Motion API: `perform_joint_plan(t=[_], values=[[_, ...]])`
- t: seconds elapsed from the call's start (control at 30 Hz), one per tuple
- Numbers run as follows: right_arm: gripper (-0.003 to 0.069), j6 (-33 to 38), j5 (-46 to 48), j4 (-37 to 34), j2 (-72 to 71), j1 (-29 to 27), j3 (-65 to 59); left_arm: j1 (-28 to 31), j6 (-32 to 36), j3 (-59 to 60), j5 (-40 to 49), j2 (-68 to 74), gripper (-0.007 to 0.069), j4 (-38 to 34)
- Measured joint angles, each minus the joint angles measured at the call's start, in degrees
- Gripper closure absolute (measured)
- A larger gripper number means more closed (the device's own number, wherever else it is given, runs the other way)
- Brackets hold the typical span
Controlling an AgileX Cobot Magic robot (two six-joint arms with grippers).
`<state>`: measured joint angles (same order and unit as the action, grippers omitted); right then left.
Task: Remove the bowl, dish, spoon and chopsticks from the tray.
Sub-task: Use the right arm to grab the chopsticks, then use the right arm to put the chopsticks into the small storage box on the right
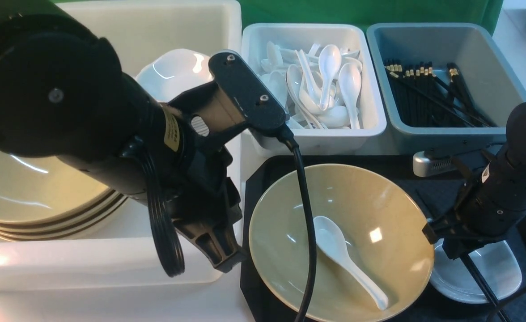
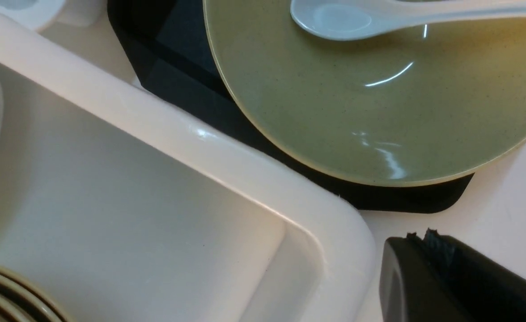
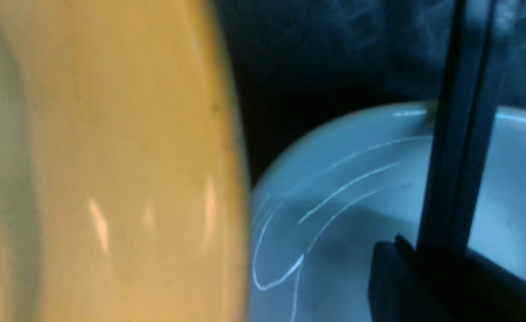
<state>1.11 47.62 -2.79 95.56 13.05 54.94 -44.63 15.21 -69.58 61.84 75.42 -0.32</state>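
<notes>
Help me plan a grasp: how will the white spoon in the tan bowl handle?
The glossy white ceramic-looking soup spoon looks rigid and probably slippery, given its sheen. Nudged, it would likely slide along the curved glossy olive-tan round bowl.

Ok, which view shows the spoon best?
The front view: the whole spoon lies in the bowl, scoop to handle tip. The left wrist view catches only its scoop and part of the handle; the right wrist view shows none of it.
</notes>
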Motion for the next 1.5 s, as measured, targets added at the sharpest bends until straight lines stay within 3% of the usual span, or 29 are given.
perform_joint_plan(t=[0.47, 0.73, 0.97, 1.5], values=[[0.0522, 0.44, 5.21, 0.0, -13.83, 0.0, 2.43, 0.0, -1.99, 0.0, -0.74, 0.0, 0.0636, 2.44], [0.0522, 2.57, 10.51, 0.0, -16.58, 0.06, 15.37, 0.0, -3.81, 3.55, -5.52, 0.0, 0.0636, 2.44], [0.0522, 3.02, 10.79, 1.77, -10.52, -1.3, 28.59, 0.0, -5.69, 4.17, -9.71, 0.0, 0.0636, 2.18], [0.0522, -7.94, -11.91, 2.41, 21.64, -9.78, 57.34, 0.0, -10.51, 4.17, -9.7, 0.0, 0.0636, 2.12]])
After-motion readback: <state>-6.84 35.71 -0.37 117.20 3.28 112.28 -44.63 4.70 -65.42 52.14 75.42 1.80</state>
